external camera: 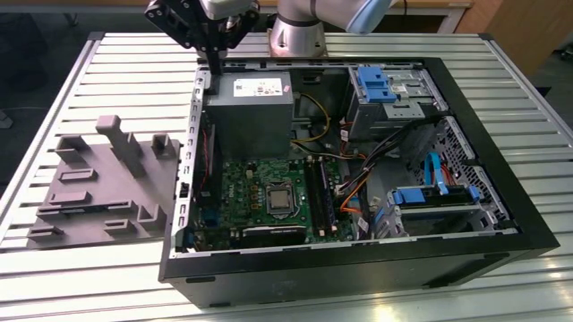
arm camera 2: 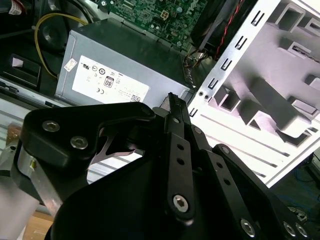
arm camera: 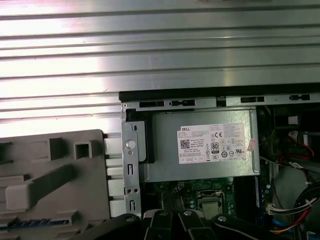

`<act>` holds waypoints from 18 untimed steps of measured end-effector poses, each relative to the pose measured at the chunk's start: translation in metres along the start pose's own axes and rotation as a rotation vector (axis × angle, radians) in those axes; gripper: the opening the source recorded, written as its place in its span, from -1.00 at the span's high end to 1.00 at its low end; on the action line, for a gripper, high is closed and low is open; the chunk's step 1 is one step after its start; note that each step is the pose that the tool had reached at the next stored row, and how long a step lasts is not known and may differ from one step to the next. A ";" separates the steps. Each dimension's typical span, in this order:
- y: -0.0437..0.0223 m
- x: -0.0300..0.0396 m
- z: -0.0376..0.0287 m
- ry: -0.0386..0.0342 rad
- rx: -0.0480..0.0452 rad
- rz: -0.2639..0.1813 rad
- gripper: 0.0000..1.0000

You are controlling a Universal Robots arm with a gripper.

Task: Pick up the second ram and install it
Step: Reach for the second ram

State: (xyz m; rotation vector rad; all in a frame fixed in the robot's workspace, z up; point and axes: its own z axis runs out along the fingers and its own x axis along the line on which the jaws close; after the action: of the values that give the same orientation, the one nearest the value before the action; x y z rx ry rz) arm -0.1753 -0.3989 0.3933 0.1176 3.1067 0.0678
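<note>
1. Your arm (external camera: 309, 23) stands at the 12 o'clock side of the computer case (external camera: 358, 272) in the exterior view. The wrist is bent over, so the gripper (external camera: 217, 70) points straight down over the case's 11 o'clock corner.
2. The tip hangs just above the case rim, beside the far corner of the power supply (external camera: 255, 117). I can't tell whether it touches the rim.
3. In the second wrist view the fingers (arm camera 2: 179, 150) are pressed together into one thin tip. No gap shows, and I can't see them holding anything.
4. The second ram (arm camera: 35, 223) looks to be the dark bluish strip with a row of small blocks in the first wrist view, though I'm not certain. It sits in a slot of the grey tray (arm camera: 95, 200), just beside the tall post (arm camera: 35, 187) and well apart from the gripper.
5. In the exterior view the tray lies at the case's 9 o'clock, on the slatted metal table (external camera: 107, 74).
6. For writing, there is a white label (arm camera: 212, 144) on the power supply face with dense print, a square code and round marks. A smaller sticker (arm camera 2: 70, 64) sits near one corner.
7. The motherboard (external camera: 259, 181) lies at the power supply's 6 o'clock, with the silver processor socket (external camera: 280, 198) mid-board. The dark memory slots (external camera: 320, 191) are at the socket's 3 o'clock, and I can't tell what sits in them.
</note>
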 end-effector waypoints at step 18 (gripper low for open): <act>-0.0004 0.0053 -0.0002 -0.0001 0.0000 0.000 0.79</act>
State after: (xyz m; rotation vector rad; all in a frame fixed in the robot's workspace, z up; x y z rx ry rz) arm -0.1806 -0.3989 0.3933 0.1176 3.1066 0.0678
